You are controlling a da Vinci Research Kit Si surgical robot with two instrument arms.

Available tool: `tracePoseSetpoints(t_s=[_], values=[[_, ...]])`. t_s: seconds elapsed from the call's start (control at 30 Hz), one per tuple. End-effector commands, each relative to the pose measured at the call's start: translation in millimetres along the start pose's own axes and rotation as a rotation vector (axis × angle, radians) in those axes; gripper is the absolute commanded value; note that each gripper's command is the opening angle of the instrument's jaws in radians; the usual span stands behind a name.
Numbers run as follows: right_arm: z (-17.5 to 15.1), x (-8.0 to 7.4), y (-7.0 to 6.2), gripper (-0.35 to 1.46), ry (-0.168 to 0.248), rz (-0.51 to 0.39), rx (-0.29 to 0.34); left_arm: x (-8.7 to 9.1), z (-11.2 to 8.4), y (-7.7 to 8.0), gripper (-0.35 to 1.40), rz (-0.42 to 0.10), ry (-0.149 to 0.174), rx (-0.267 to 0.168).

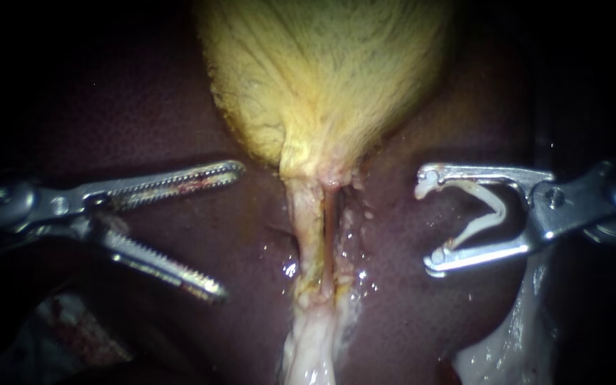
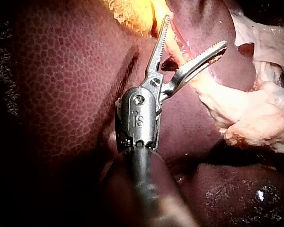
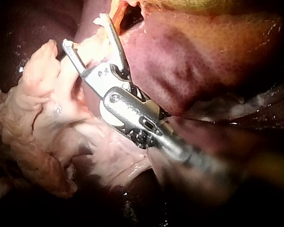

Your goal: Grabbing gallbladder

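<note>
Left first: my left instrument (image 1: 228, 229) sits over the liver (image 1: 130, 107), serrated jaws wide apart, nothing btwn them. Tips point right toward the stalk, but bare liver shows btwn tips and stalk, so no contact in the endoscope view.

Centre, far: gallbladder (image 1: 322, 71), yellow and full, narrowing to a neck. From there a pale stalk (image 1: 314, 242) runs near. Neither instrument is on the gallbladder.

Right: my right instrument (image 1: 428, 222), jaws spread too, but w/ a white clip (image 1: 492, 207) seated btwn them, both jaws touching it. It's beside the stalk, not on it.

Progress, as I judge it: approach only, grab not yet made. Left to do: take the left jaws far and right onto the gallbladder near its neck, close them, check the hold.
</note>
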Motion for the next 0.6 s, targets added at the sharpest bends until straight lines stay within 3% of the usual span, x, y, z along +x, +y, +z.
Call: tracePoseSetpoints(t_s=[0.03, 0.1, 0.2, 0.6], values=[[0.0, 0.0, 0.0, 0.6, 0.0, 0.0, 0.0, -0.2, -0.1, 0.0, 0.94, -0.001, 0.003, -0.015], [0.0, 0.0, 0.0, 0.6, 0.0, 0.0, 0.0, -0.3, 0.0, 0.2, 0.89, -0.043, 0.005, -0.041], [-0.1, 0.0, 0.0, 0.6, 0.0, 0.0, 0.0, -0.5, 0.3, 0.8, 0.81, -0.111, 0.036, -0.071], [-0.2, -0.1, 0.0, 0.6, 0.0, -0.001, 0.001, 1.5, 4.6, 5.5, 0.69, -0.164, 0.097, -0.13]])
